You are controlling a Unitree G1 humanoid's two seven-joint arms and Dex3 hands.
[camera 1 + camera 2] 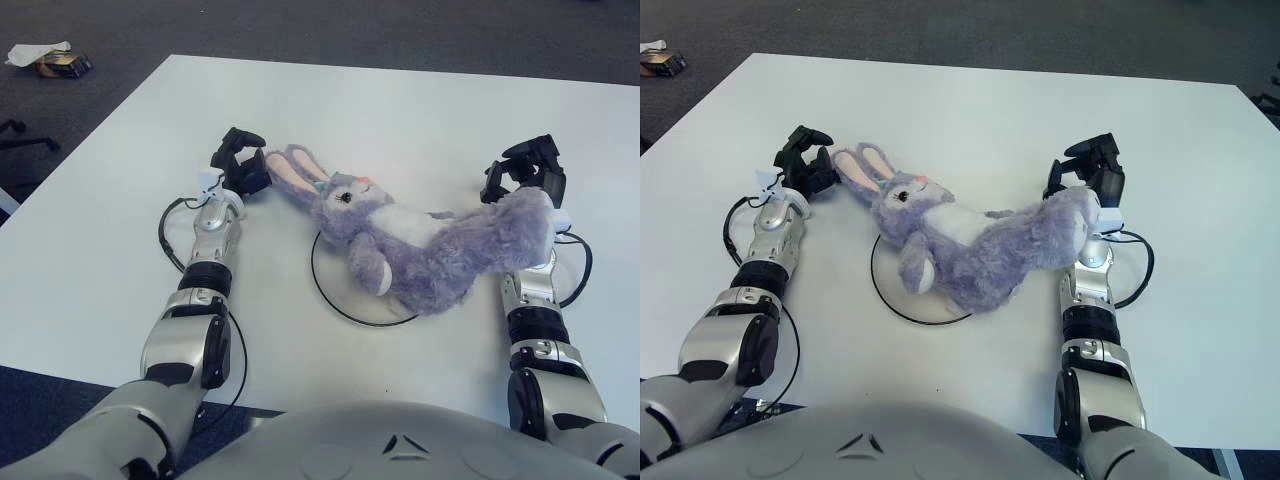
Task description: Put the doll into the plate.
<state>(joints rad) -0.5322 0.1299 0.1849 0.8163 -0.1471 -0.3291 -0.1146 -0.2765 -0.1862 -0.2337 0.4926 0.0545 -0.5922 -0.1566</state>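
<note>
White tabletop fills the view, dark carpet beyond its far edge with 1 small piece of litter far left on the floor.

1 fluffy purple-grey plush rabbit doll lies on its side. Head and front paw sit over the flat round white plate with a thin dark rim; hind end trails off to the right, past the rim and over the right forearm. So it's only partly on the plate (judgement: placement not finished, body needs shifting left and nearer).

Left hand is at the far-left end of the doll, fingers curled, right beside the ear tips. It's not actually pinching an ear, at most just touching.

Right hand shows just beyond the doll's hind end, fingers loosely apart, nothing between them. The doll's rear appears draped on the wrist, not gripped, which likely explains why that end sits off the plate.

Count: 1 doll, 1 plate, 2 hands, 2 black cables (1 looped by each wrist).
</note>
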